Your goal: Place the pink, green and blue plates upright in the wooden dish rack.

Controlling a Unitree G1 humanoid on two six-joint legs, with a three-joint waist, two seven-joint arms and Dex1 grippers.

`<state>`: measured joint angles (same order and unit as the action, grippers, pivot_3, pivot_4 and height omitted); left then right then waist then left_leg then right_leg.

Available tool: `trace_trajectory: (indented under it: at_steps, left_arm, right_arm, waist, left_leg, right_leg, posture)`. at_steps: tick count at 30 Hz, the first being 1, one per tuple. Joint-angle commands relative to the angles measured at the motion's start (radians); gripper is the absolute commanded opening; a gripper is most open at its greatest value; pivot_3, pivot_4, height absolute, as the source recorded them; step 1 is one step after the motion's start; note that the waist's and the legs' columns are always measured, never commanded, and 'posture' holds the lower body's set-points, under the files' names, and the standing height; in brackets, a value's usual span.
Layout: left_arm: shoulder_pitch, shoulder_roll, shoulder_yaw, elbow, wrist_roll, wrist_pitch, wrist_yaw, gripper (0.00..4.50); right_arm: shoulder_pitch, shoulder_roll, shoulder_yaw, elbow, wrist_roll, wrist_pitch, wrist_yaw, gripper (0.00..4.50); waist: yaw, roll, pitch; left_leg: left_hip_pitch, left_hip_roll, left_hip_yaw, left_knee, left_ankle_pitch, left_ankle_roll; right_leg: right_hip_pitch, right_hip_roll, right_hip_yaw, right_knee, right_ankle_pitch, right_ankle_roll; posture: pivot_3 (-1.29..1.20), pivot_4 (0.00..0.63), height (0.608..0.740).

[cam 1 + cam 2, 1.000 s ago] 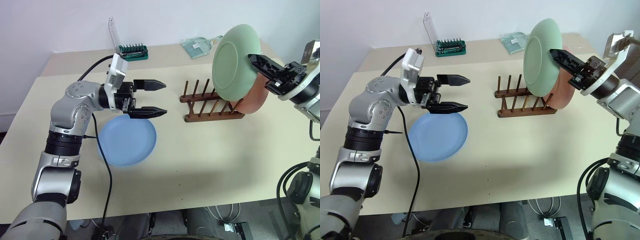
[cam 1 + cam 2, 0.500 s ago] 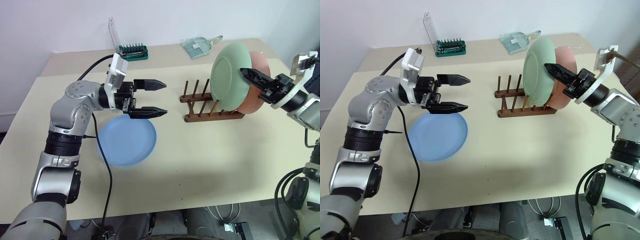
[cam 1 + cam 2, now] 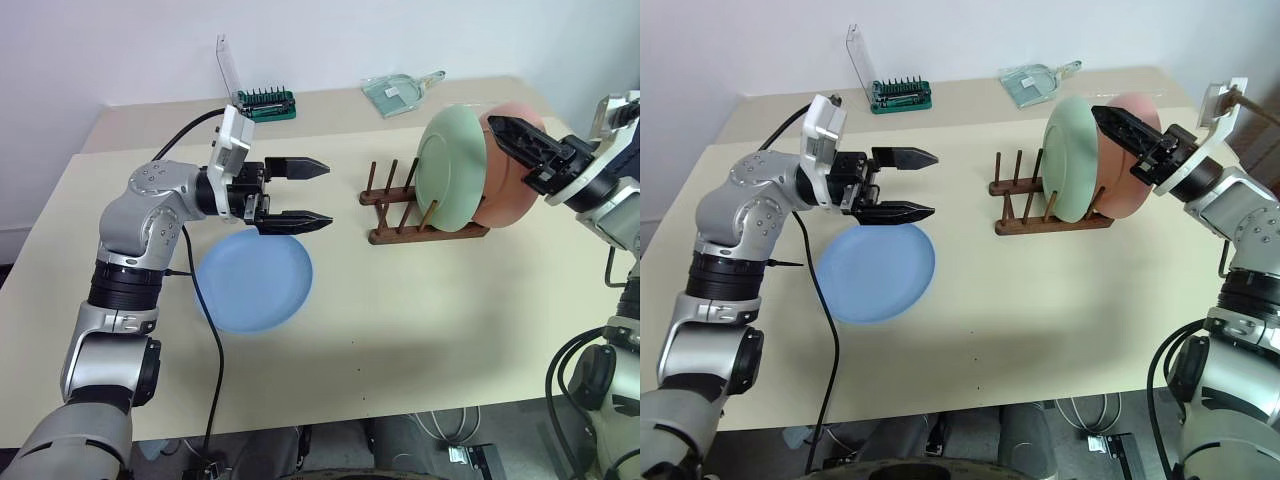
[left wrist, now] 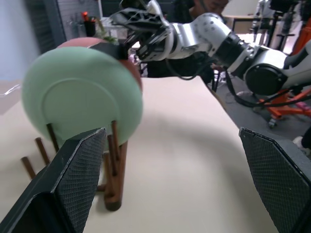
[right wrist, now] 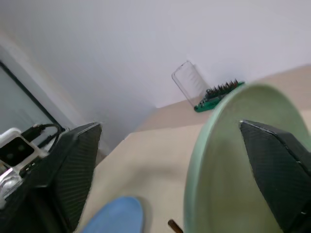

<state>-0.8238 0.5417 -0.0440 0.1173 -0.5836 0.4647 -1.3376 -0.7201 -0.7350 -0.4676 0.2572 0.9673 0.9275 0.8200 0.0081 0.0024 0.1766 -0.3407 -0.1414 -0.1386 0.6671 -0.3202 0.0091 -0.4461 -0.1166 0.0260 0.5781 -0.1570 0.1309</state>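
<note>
Mint-green plate [image 3: 452, 170] stands between the pegs of the wooden dish rack [image 3: 425, 215], pink plate [image 3: 512, 162] upright behind it. Risk: the right gripper [image 3: 1127, 128], jaws spread astride the green rim, clips it pulling away and topples both. Left gripper [image 3: 298, 193] hovers, jaws wide and empty, above the blue plate [image 3: 254, 279] flat on the worktop [image 3: 420, 310].

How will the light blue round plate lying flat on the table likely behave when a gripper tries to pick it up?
The light blue round plate looks rigid, so it should not flex. Lying flat with a low rim, it probably slides before lifting. Its matte surface may give fair grip.
</note>
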Motion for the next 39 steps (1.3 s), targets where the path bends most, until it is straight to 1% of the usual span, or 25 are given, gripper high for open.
trace_trajectory:
  at_steps: [1, 8, 13, 15, 16, 17, 19, 20, 21, 23, 26, 28, 32, 34, 36, 37, 39]
  left_arm:
    - [-0.014, 0.007, 0.025, -0.021, -0.005, -0.013, 0.002, 4.50]
    - [-0.019, 0.012, 0.025, 0.003, 0.008, -0.027, -0.003, 4.50]
    - [-0.032, 0.031, 0.028, 0.046, 0.038, -0.015, 0.037, 4.50]
    - [-0.035, 0.074, 0.017, 0.082, 0.083, -0.006, 0.050, 4.50]
    - [-0.041, 0.103, 0.005, 0.104, 0.109, 0.013, 0.056, 4.50]
    - [-0.057, 0.132, -0.006, 0.134, 0.130, 0.066, 0.077, 4.50]
    - [-0.076, 0.165, 0.000, 0.166, 0.160, 0.076, 0.105, 4.50]
    - [-0.091, 0.183, 0.002, 0.181, 0.157, 0.121, 0.105, 4.50]
    - [-0.106, 0.207, -0.001, 0.195, 0.162, 0.166, 0.106, 4.50]
    - [-0.123, 0.259, -0.025, 0.232, 0.200, 0.242, 0.113, 4.50]
    - [-0.098, 0.338, -0.125, 0.291, 0.348, 0.179, 0.115, 4.50]
    - [-0.109, 0.365, -0.160, 0.358, 0.393, 0.233, 0.119, 4.50]
    - [-0.195, 0.342, -0.129, 0.484, 0.388, 0.409, 0.159, 4.50]
    - [-0.213, 0.327, -0.127, 0.493, 0.375, 0.506, 0.170, 4.50]
    - [-0.193, 0.313, -0.130, 0.471, 0.346, 0.605, 0.159, 4.50]
    - [-0.172, 0.303, -0.142, 0.464, 0.350, 0.627, 0.170, 4.50]
    - [-0.174, 0.274, -0.150, 0.490, 0.346, 0.717, 0.195, 4.50]
  right_arm:
    - [-0.050, -0.024, -0.005, -0.117, -0.023, -0.100, 0.025, 4.44]
    - [-0.068, -0.063, -0.034, -0.189, 0.023, -0.104, 0.055, 4.44]
    - [-0.008, -0.100, -0.050, -0.312, 0.112, -0.043, 0.116, 4.44]
    - [0.078, -0.146, -0.028, -0.405, 0.127, -0.016, 0.185, 4.44]
    - [0.139, -0.168, -0.006, -0.469, 0.094, -0.042, 0.224, 4.44]
    - [0.186, -0.181, 0.009, -0.519, 0.088, -0.044, 0.246, 4.44]
    - [0.256, -0.198, 0.040, -0.579, 0.073, -0.054, 0.265, 4.44]
    - [0.276, -0.192, 0.055, -0.608, 0.047, -0.090, 0.268, 4.44]
    - [0.279, -0.182, 0.058, -0.628, 0.084, -0.073, 0.258, 4.44]
    - [0.291, -0.161, 0.092, -0.669, 0.055, -0.117, 0.258, 4.44]
    - [0.283, -0.136, 0.114, -0.671, 0.087, -0.114, 0.247, 4.44]
    - [0.294, -0.126, 0.129, -0.674, 0.081, -0.127, 0.255, 4.44]
    - [0.321, -0.109, 0.173, -0.695, 0.022, -0.184, 0.267, 4.44]
    - [0.317, -0.097, 0.179, -0.688, 0.031, -0.187, 0.260, 4.44]
    - [0.307, -0.087, 0.179, -0.679, 0.042, -0.190, 0.250, 4.44]
    - [0.304, -0.083, 0.180, -0.677, 0.044, -0.192, 0.247, 4.44]
    - [0.304, -0.077, 0.186, -0.674, 0.033, -0.203, 0.243, 4.44]
  waist:
    - [-0.001, 0.000, 0.000]
    - [0.001, 0.000, 0.000]
    - [0.003, 0.000, 0.000]
    - [0.003, -0.001, 0.000]
    - [0.003, -0.001, 0.000]
    - [0.002, -0.001, 0.000]
    - [-0.002, -0.001, 0.001]
    - [-0.003, -0.001, 0.001]
    - [-0.002, -0.001, 0.001]
    - [-0.003, -0.002, 0.001]
    - [-0.007, -0.002, 0.001]
    - [-0.004, -0.002, 0.001]
    - [0.006, -0.007, 0.004]
    - [0.008, -0.008, 0.004]
    - [0.005, -0.008, 0.003]
    - [0.003, -0.008, 0.003]
    - [0.001, -0.008, 0.003]
  left_leg:
    - [0.000, 0.000, 0.000, 0.000, 0.000, 0.000]
    - [0.000, 0.000, 0.000, 0.000, 0.000, 0.000]
    - [0.000, 0.000, -0.001, 0.000, 0.000, 0.000]
    - [0.000, 0.000, -0.001, 0.000, 0.000, 0.000]
    - [0.000, 0.000, -0.001, 0.000, 0.000, 0.000]
    - [0.000, 0.000, -0.001, 0.000, 0.000, 0.000]
    - [0.000, 0.000, 0.000, 0.000, -0.001, 0.002]
    - [0.001, 0.000, 0.000, 0.000, -0.002, 0.004]
    - [0.001, 0.000, 0.000, 0.000, -0.003, 0.004]
    - [0.000, 0.000, 0.000, 0.000, -0.003, 0.004]
    - [0.001, 0.001, 0.000, -0.001, -0.002, 0.002]
    - [0.001, 0.001, 0.000, -0.001, 0.000, 0.000]
    - [0.000, 0.001, -0.001, 0.000, -0.002, 0.004]
    - [-0.001, 0.000, -0.002, 0.000, -0.002, 0.003]
    - [-0.001, 0.000, -0.002, 0.001, -0.001, 0.002]
    - [0.000, 0.000, -0.002, 0.000, -0.001, 0.001]
    - [0.000, 0.000, -0.002, 0.000, 0.000, 0.001]
  right_leg:
    - [0.000, 0.000, 0.000, 0.000, 0.000, 0.000]
    - [0.000, 0.000, 0.000, 0.000, 0.000, 0.000]
    - [0.000, 0.000, 0.000, 0.000, 0.000, 0.000]
    - [0.000, 0.000, 0.000, 0.000, 0.000, 0.000]
    - [0.000, 0.000, 0.000, 0.000, 0.000, 0.000]
    - [0.000, 0.000, -0.001, 0.000, 0.000, 0.000]
    - [0.000, 0.000, -0.001, 0.000, 0.000, 0.000]
    - [0.000, 0.000, 0.000, 0.000, 0.000, 0.000]
    - [0.000, 0.000, 0.000, 0.000, 0.000, 0.000]
    - [0.000, 0.000, 0.000, 0.001, 0.000, 0.000]
    - [0.000, 0.001, -0.001, 0.000, 0.000, 0.000]
    - [0.000, 0.000, -0.001, 0.000, 0.000, 0.000]
    - [0.000, 0.001, -0.002, 0.000, 0.000, 0.000]
    - [0.000, 0.001, -0.002, 0.000, 0.000, 0.000]
    - [0.001, 0.000, -0.002, 0.000, 0.000, 0.000]
    - [0.001, 0.000, -0.002, 0.000, 0.000, 0.000]
    - [0.000, 0.000, -0.002, 0.000, 0.000, 0.001]
  posture:
    - [0.00, 0.150, 0.740]
    - [0.00, 0.150, 0.740]
    - [0.00, 0.150, 0.740]
    - [0.00, 0.150, 0.740]
    - [0.00, 0.150, 0.740]
    - [0.00, 0.150, 0.740]
    - [0.00, 0.150, 0.740]
    - [0.00, 0.150, 0.740]
    - [0.00, 0.150, 0.740]
    - [0.00, 0.150, 0.740]
    - [0.00, 0.150, 0.740]
    - [0.00, 0.150, 0.740]
    - [0.00, 0.150, 0.740]
    - [0.00, 0.150, 0.740]
    - [0.00, 0.150, 0.740]
    - [0.00, 0.150, 0.740]
    - [0.00, 0.150, 0.740]
